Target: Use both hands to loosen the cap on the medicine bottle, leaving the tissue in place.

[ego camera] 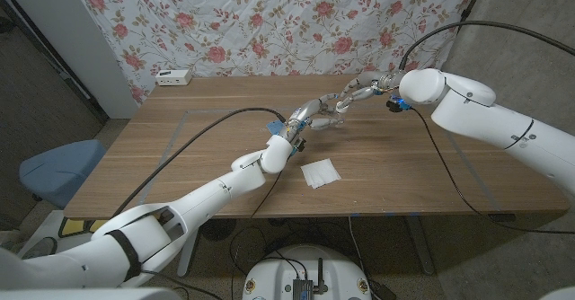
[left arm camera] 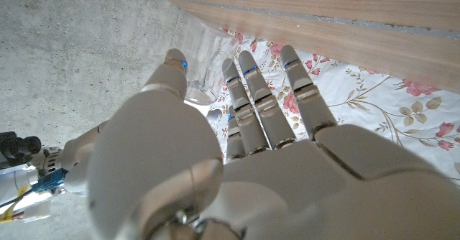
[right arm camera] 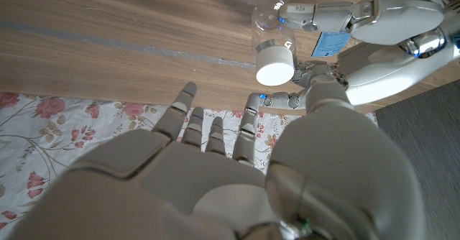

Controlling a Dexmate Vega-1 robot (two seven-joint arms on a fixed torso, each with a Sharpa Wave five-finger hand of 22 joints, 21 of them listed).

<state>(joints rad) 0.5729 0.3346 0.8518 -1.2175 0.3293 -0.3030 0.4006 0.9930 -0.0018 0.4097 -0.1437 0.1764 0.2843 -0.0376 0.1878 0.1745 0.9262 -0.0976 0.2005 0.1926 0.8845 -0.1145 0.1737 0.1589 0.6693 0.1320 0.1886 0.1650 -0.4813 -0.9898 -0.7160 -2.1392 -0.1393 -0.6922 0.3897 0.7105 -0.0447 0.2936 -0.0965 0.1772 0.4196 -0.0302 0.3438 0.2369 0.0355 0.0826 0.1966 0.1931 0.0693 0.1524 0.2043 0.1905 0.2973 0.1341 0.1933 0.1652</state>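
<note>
A clear medicine bottle with a white cap is held above the wooden table. My left hand grips its clear body between thumb and fingers, the cap pointing toward my right hand. My right hand reaches in from the far right with its fingers spread just short of the cap, holding nothing. A white tissue lies flat on the table, near the front edge below both hands.
A white box sits at the table's back left corner. Black cables trail over the table along both arms. A blue chair stands left of the table. A floral cloth hangs behind.
</note>
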